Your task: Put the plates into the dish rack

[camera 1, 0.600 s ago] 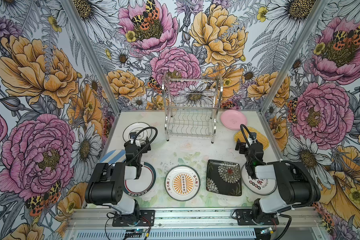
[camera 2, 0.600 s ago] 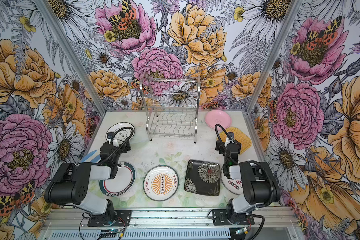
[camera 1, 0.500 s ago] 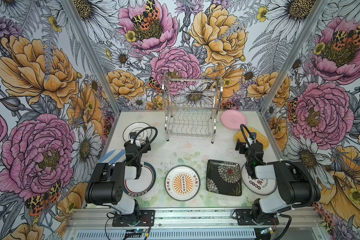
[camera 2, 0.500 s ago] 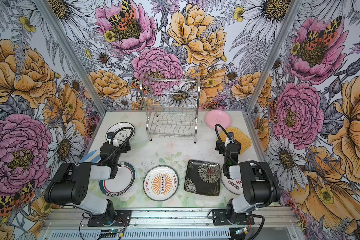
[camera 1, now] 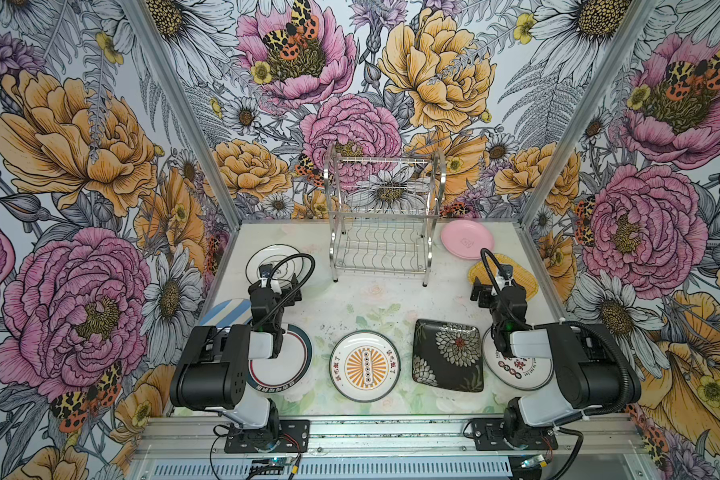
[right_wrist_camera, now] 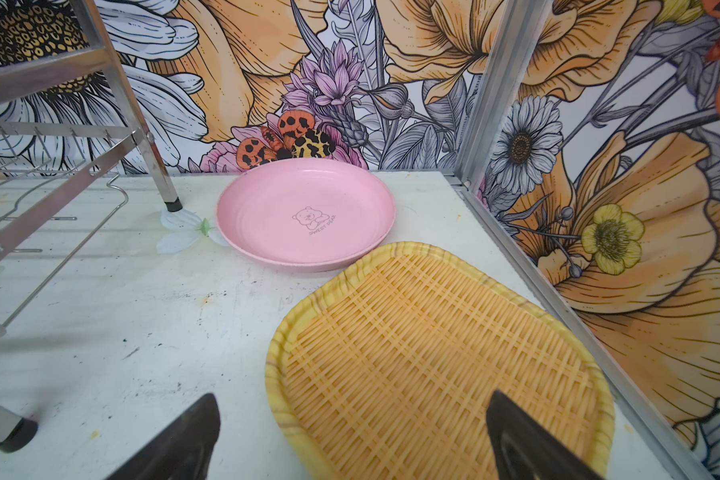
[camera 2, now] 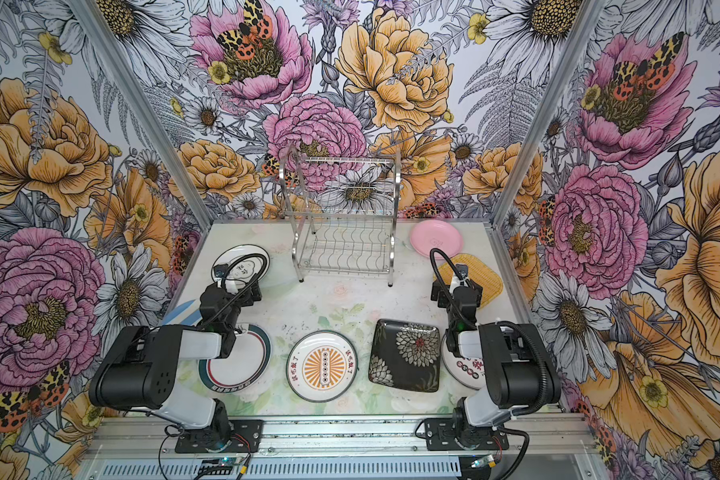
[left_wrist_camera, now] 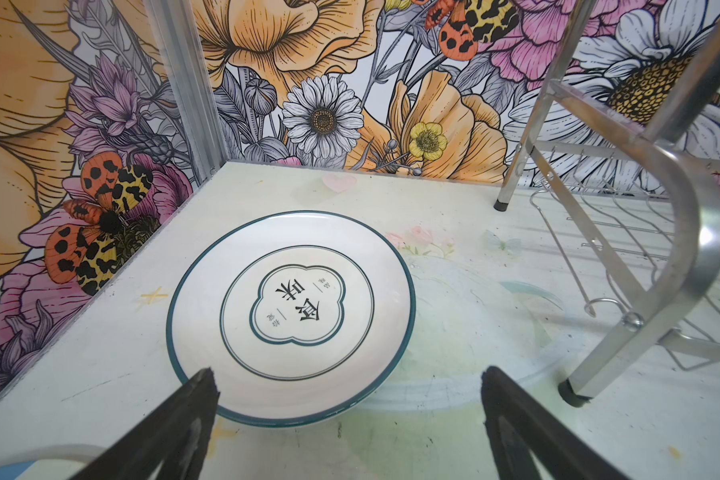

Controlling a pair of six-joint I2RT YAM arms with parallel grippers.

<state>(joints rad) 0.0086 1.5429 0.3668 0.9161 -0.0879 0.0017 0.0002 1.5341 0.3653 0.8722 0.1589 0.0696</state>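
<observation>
Both arms poise with jaws wide open and empty, no plate loaded yet. Straight ahead of the left gripper a round white plate with a teal rim lies flat, its near edge between the fingertips. The two-tier steel wire dish rack stands just beside it. The right gripper hangs over a yellow woven-look rectangular plate, which sits off-centre towards the side wall, apparently slanting across the gripper's line. A round pink plate lies just beyond.
</observation>
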